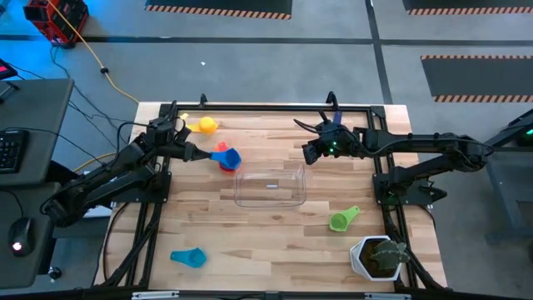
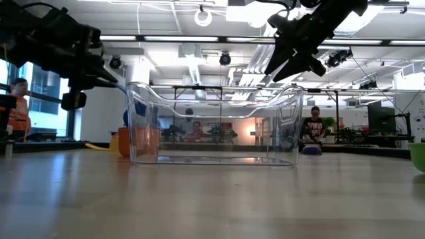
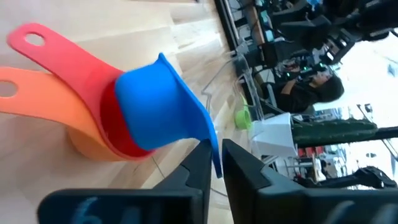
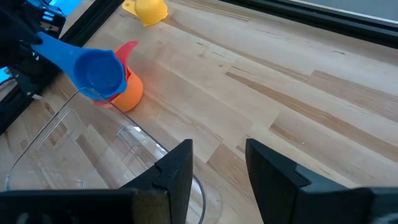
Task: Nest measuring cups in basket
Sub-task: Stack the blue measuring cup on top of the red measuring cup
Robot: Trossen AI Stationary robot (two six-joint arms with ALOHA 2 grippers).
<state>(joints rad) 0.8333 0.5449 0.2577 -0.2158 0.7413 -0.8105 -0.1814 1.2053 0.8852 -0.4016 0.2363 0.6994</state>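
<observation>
A blue measuring cup [image 3: 158, 106] sits with its bowl in a red cup [image 3: 68, 56]. The red cup is nested in an orange cup [image 3: 56, 109] that stands on the table just beyond the basket's far left corner. My left gripper [image 3: 214, 154] is shut on the blue cup's handle. The clear basket [image 1: 271, 185] stands mid-table. My right gripper [image 4: 217, 168] hangs open above the basket's far right corner, touching nothing. A yellow cup [image 1: 204, 126], a green cup [image 1: 343, 219] and a light blue cup [image 1: 189, 257] lie apart on the table. My left gripper pinches the free end of the blue cup's handle [image 3: 215, 149] between its two fingers. It comes from the table's left, slanting slightly down, along the handle. The cup's bowl [image 4: 99, 71] rests in the red cup, its handle sticking out toward the gripper.
A white pot with a green plant [image 1: 379, 257] stands at the near right corner. A dark frame rail [image 1: 266, 107] runs along the table's far edge. Bare wood lies near and left of the basket.
</observation>
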